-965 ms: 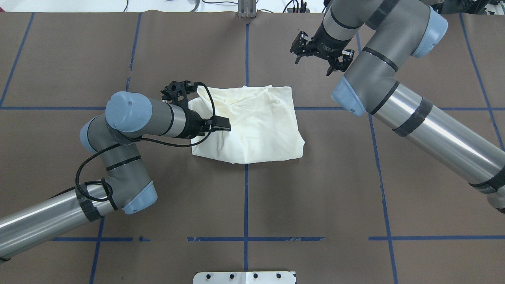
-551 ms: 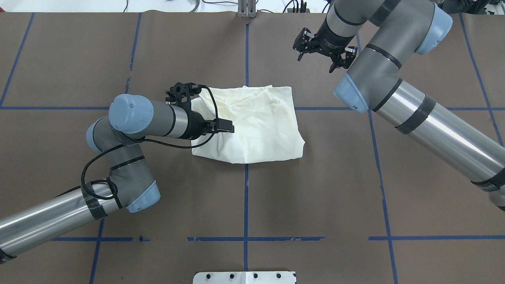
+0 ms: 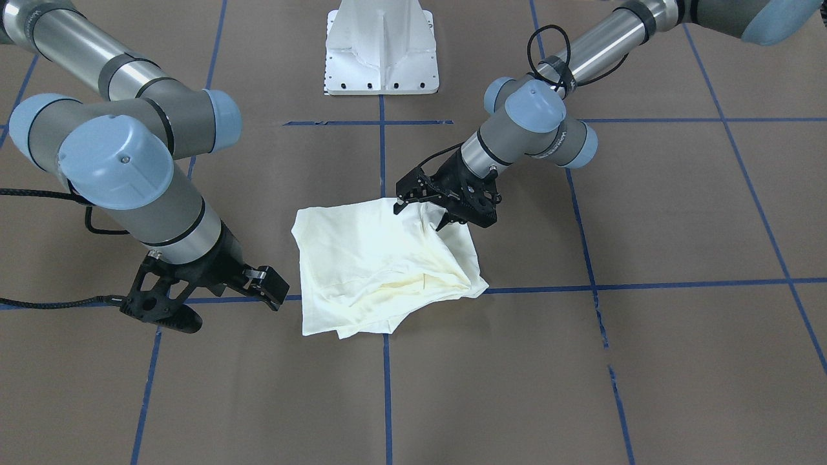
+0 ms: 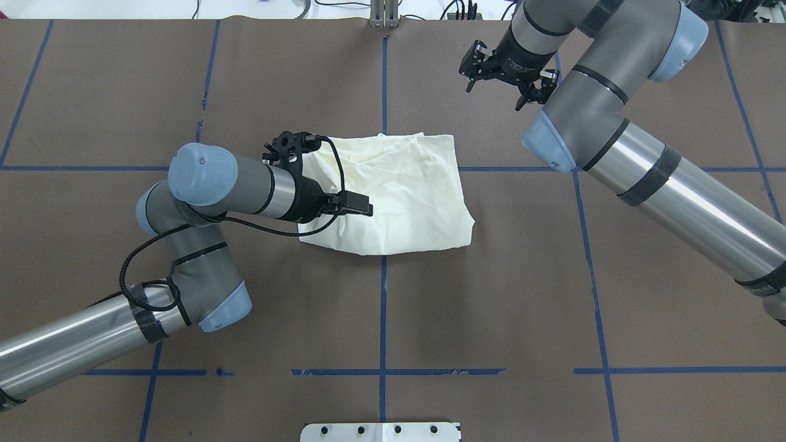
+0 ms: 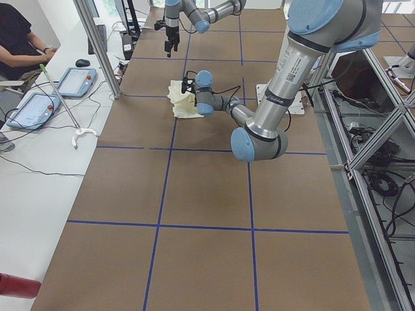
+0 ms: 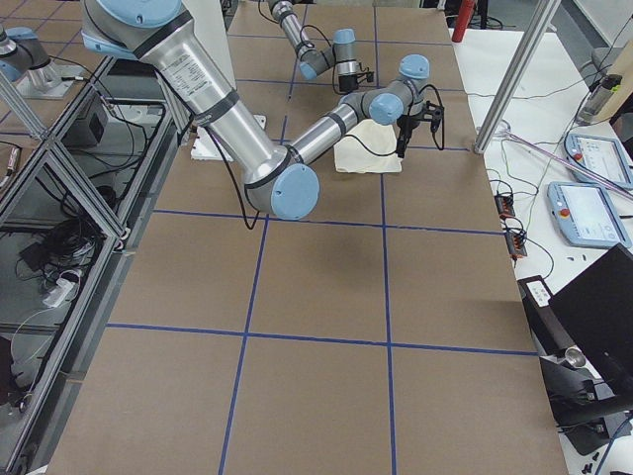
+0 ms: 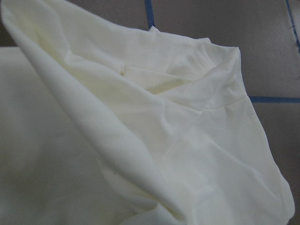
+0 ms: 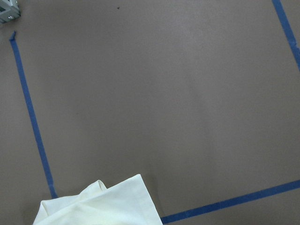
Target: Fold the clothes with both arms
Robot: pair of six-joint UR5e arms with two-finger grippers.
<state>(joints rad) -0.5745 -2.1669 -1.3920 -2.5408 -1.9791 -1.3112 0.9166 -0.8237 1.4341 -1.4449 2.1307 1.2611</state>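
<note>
Brown taped surface | T-shirt folded, mid-surface | left gripper at its 9 o'clock edge, fingers look open at cloth, layer lifted: risk fold drags open | right gripper at 1 o'clock, spread, apart

bright even light, soft shadows, left wrist view blurred

Left gripper low, jaws open (bent wrist); right gripper raised, jaws apart
</note>
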